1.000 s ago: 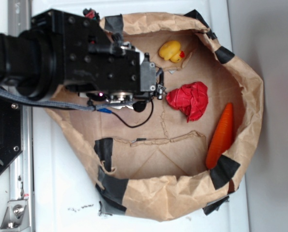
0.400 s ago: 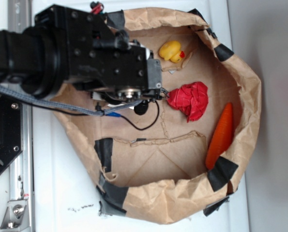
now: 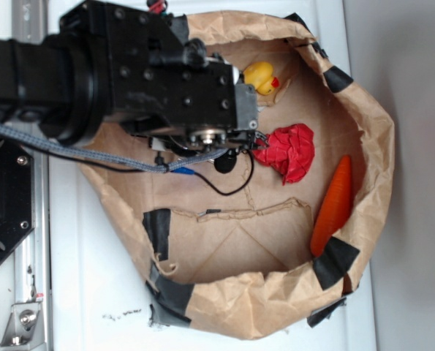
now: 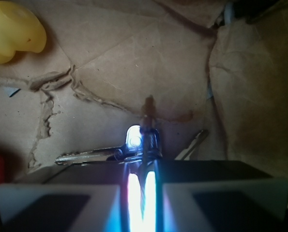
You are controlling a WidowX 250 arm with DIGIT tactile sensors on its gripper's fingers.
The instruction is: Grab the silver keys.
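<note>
Two fingers of the gripper (image 4: 143,191) sit pressed nearly together, clenched on the silver keys (image 4: 115,152) — below-right of the yellow duck (image 4: 12,31) — on brown paper (image 4: 134,58).

You see shiny metal silver keys (image 4: 110,153) on creased matt brown paper bag (image 3: 363,110); glossy yellow rubber duck (image 3: 261,76); crumpled red cloth (image 3: 290,150)

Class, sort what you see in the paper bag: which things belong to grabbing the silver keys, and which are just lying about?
Belongs to the job:
- silver keys, in the pincer
- pincer, shut on the keys

Just lying about:
- yellow rubber duck
- crumpled red cloth
- orange carrot
- brown paper bag holding them all
</note>
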